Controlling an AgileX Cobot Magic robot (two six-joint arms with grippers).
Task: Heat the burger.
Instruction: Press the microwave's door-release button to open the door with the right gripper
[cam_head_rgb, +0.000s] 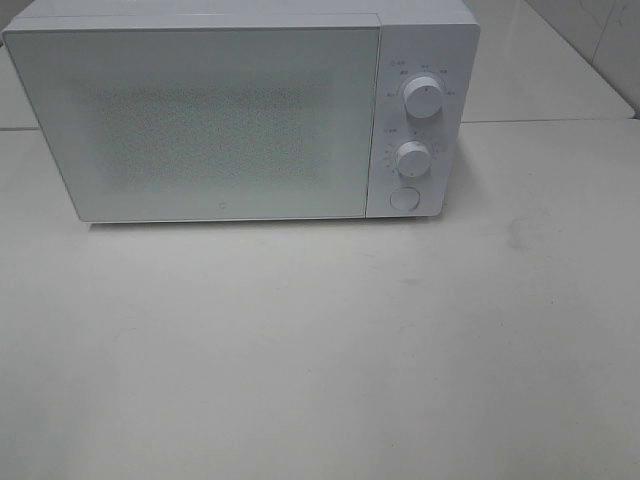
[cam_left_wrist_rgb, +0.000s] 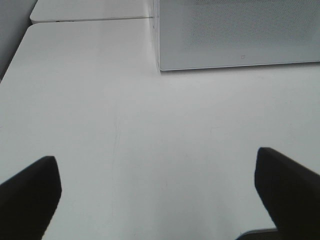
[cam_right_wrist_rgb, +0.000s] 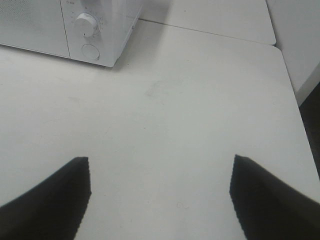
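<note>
left claw (cam_left_wrist_rgb: 156, 160) and right claw (cam_right_wrist_rgb: 160, 161) are hanging open, empty, over the tabletop (cam_head_rgb: 320, 350); i'm judging the shut microwave (cam_head_rgb: 200, 120) needs opening next.

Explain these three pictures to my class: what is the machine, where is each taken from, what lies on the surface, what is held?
It is a robot with two arms, each ending in a two-fingered hand. One picture looks down from a high camera; the other two come from wrist cameras. The dark shapes there are the fingers of the left hand and the right hand, both open, holding nothing. On the white table stands a white microwave, door shut. No burger shows in any picture.
</note>
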